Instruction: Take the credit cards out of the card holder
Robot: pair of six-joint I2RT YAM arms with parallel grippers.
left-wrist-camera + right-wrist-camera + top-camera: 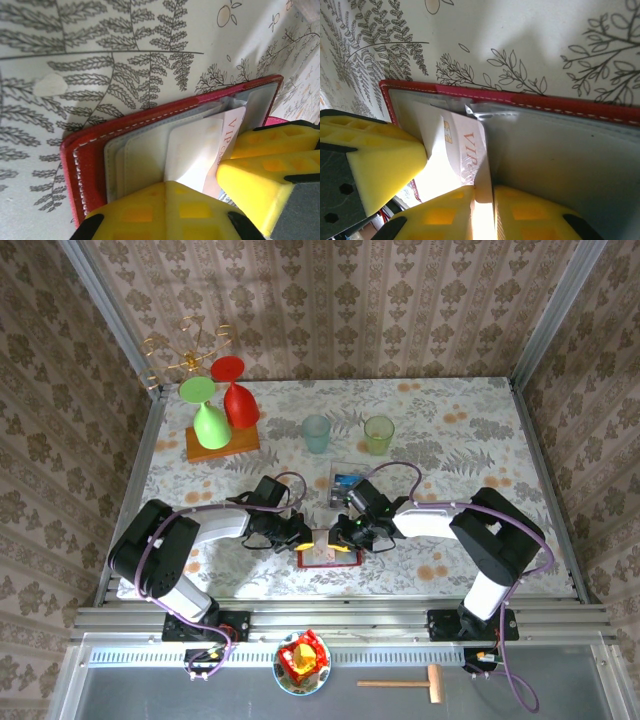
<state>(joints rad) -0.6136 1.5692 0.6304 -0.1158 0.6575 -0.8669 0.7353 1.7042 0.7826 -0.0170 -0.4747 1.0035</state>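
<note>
Right gripper (484, 194): yellow fingertips are parted around the near edge of the pale pink card (462, 150), which is seen partly out of its pocket.
Left gripper (166, 186): fingertips are brought together and borne down on the pocket stack; whether a leaf is pinched cannot be told.
Card holder (92, 150): laid open and flat on the tablecloth (125, 60), at the front middle of the table, between both grippers.
Step judged in hand: withdrawal of the pink card from its sleeve.
Method advised: the pull is best made in line with the pocket mouth and low to the table. The holder should be pinned by the left fingers so that it is not dragged. Only the card should be gripped, not the film.
Risk: snagging is likely at the crumpled film corner (472, 111); the thin card may bend.
Materials: a red leather-like cover with pale stitching along the border; soft, creased, greyish clear film pockets; a thin, glossy card lettered "VIP"; moulded yellow fingers with recessed cells; a matt cloth printed with ferns.
Other cards: pale layered edges are noted in the pockets but cannot be told apart.
</note>
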